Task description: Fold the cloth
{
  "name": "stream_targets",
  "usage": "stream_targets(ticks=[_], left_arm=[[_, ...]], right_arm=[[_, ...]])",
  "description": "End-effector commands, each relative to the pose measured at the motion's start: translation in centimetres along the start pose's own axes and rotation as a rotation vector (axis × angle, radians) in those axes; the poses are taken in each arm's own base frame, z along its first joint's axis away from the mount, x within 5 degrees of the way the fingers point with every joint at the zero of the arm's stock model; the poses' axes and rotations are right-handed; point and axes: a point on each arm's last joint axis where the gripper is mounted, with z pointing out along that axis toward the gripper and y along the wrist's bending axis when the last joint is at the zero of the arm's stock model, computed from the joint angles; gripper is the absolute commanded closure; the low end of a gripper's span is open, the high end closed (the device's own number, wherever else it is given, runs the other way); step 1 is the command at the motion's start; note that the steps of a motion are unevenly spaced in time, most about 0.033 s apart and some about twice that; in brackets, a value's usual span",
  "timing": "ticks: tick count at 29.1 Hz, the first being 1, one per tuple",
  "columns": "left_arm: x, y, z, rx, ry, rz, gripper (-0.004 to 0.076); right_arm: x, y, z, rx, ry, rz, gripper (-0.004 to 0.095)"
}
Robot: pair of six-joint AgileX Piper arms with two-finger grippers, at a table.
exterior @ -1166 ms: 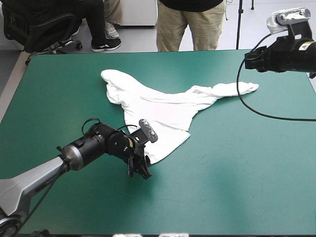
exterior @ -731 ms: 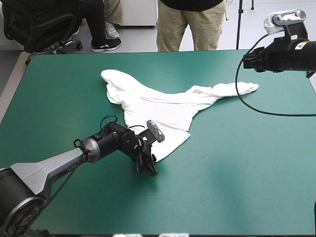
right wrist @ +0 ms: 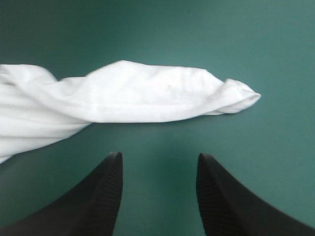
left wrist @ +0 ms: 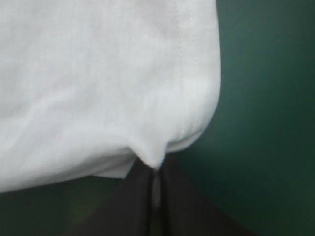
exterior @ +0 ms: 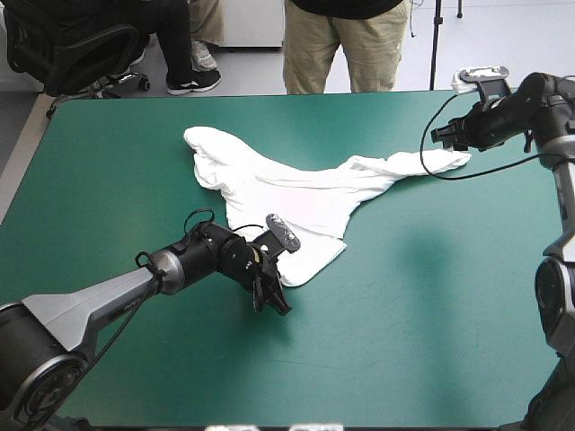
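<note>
T-shirt (exterior: 287, 190): white, spread loosely and creased across the middle of the teal-green worktop (exterior: 431, 296); one sleeve (right wrist: 162, 93) trails toward the right edge.
Left arm: comes in low from the near left corner, wrist tipped down at the shirt's near hem.
Left tool (left wrist: 156, 169): black fingers pressed together, pinching the hem corner (left wrist: 155, 156).
Right arm: bent in from the far right, tool aimed at the sleeve end.
Right tool (right wrist: 158, 160): fingers spread, bare cover between them; sleeve just ahead, not touching.

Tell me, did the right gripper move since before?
Yes. The right gripper has come down and closer to the long end of the T-shirt, which stayed put.
</note>
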Motion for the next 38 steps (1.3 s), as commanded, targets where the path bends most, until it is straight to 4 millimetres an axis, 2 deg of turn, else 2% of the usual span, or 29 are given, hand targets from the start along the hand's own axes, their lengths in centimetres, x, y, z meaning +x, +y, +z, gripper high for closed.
stream_targets(ticks=[1, 2, 12, 16, 20, 25, 26, 28, 30, 31, 35, 38], left_arm=[[0.7, -0.3, 0.4, 0.037, 0.067, -0.026, 0.0733], [0.7, -0.3, 0.4, 0.037, 0.067, -0.026, 0.0733], [0.6, -0.3, 0.4, 0.033, 0.059, -0.026, 0.0733], [0.6, -0.3, 0.4, 0.032, 0.057, -0.026, 0.0733], [0.6, -0.3, 0.4, 0.032, 0.057, -0.032, 0.0733], [0.5, -0.3, 0.4, 0.029, 0.049, -0.03, 0.0733], [0.5, -0.3, 0.4, 0.029, 0.049, -0.03, 0.0733], [0.5, -0.3, 0.4, 0.029, 0.049, -0.032, 0.0733], [0.6, -0.3, 0.4, 0.029, 0.05, -0.032, 0.0733], [0.6, -0.3, 0.4, 0.029, 0.05, -0.032, 0.0733], [0.5, -0.3, 0.3, 0.026, 0.042, -0.032, 0.0733], [0.3, -0.3, -0.6, 0.019, 0.015, -0.035, 0.0733]], right_arm=[[-1.1, -1.5, 0.4, 0.118, -0.094, 0.028, 0.0463], [-1.1, -2.5, 1.9, 0.154, -0.095, 0.046, 0.0463], [-0.3, -5.5, 7.3, 0.187, -0.093, 0.115, 0.0463], [-0.3, -6.5, 9.1, 0.206, -0.15, 0.158, 0.0463], [-0.4, -7.0, 10.6, 0.18, -0.197, 0.202, 0.0463], [0.2, -6.8, 12.8, 0.108, -0.176, 0.235, 0.0471], [0.3, -6.7, 13.1, 0.092, -0.173, 0.228, 0.0498], [0.4, -6.4, 13.4, 0.058, -0.162, 0.199, 0.0618], [0.4, -6.2, 13.4, 0.032, -0.162, 0.176, 0.0852], [0.3, -6.1, 13.4, 0.028, -0.166, 0.174, 0.0928], [-0.1, -6.2, 12.8, 0.041, -0.168, 0.167, 0.0921], [-0.7, -5.9, 11.1, 0.042, -0.158, 0.144, 0.0921]])
